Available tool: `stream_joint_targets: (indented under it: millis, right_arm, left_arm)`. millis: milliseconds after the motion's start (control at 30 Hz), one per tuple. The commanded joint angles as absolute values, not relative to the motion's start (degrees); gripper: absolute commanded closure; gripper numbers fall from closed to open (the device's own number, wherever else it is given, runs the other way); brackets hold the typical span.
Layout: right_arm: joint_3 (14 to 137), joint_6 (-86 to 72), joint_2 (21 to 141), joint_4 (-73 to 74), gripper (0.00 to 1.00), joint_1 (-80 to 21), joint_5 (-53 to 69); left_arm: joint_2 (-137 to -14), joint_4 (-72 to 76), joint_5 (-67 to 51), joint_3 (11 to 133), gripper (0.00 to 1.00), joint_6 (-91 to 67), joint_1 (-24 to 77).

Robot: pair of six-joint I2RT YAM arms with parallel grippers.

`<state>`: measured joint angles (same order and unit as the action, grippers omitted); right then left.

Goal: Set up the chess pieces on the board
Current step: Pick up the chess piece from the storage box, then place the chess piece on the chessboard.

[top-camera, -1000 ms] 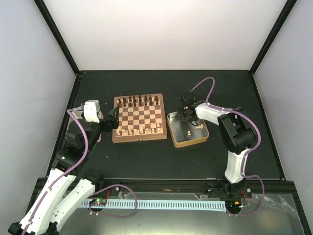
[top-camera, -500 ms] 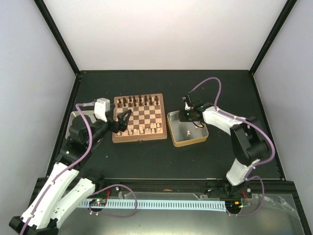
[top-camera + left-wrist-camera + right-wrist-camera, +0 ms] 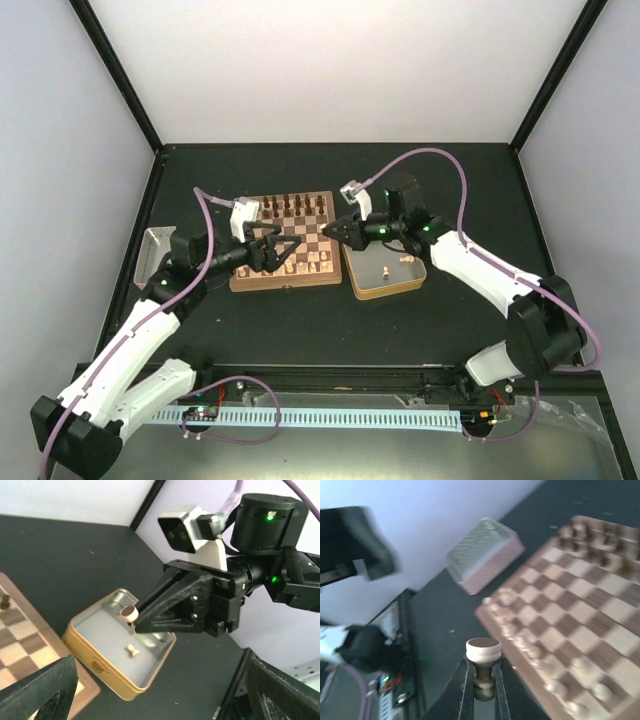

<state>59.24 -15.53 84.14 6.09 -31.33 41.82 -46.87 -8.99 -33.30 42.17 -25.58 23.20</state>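
Observation:
The board (image 3: 285, 287) lies mid-table, with pale chess pieces (image 3: 290, 265) on its near rows. My right gripper (image 3: 335, 229) hovers over the board's right edge, shut on one pale piece (image 3: 482, 652). It holds the piece by the stem, base toward the camera (image 3: 484, 680). The left wrist view shows that piece (image 3: 129, 613) at its fingertips, above the gold-rimmed tin (image 3: 95, 665). Another pale piece (image 3: 132, 650) lies in the tin (image 3: 385, 293). My left gripper (image 3: 288, 249) is open and empty above the board's near rows, its fingers (image 3: 45, 690) wide apart.
Dark brown chessmen (image 3: 285, 207) stand on the board's far rows. A small open box (image 3: 150, 250) sits left of the board and also shows in the right wrist view (image 3: 482, 555). The two grippers face each other closely over the board's right half.
My right gripper left the tin and moved left to the board's right edge with the pale piece. My left arm swung right from the board's left side to over its near rows.

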Motion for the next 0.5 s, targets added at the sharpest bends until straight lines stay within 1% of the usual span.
stream_joint_targets:
  millis: [0,167,267,333,400,467]
  right_arm:
    - [62.33,-9.14,81.65,4.38,0.99,-34.13,55.22]
    - [65.62,-4.05,81.91,9.48,0.98,-37.21,57.57]
    - [66.78,-2.52,82.33,10.97,0.98,-38.2,56.99]
    - [66.71,-2.42,82.31,10.5,0.98,-38.45,56.78]
    - [66.56,-1.59,82.32,10.68,0.99,-38.78,56.71]
    - [66.3,-0.72,82.23,10.98,0.99,-39.28,56.21]
  left_arm:
    - [-49.37,-4.32,-40.87,42.97,0.09,-35.69,22.94]
    - [-53.4,-4.65,-44.94,44.15,0.19,-43.03,22.94]
    - [-55.81,-6.34,-46.03,44.64,0.36,-47.93,22.94]
    - [-56.76,-3.69,-47.24,42.93,0.43,-53.13,22.94]
    - [-56.88,2.61,-48.79,40.38,0.49,-57.98,22.94]
    - [-56.59,7.31,-49.13,38.48,0.52,-61.42,22.94]
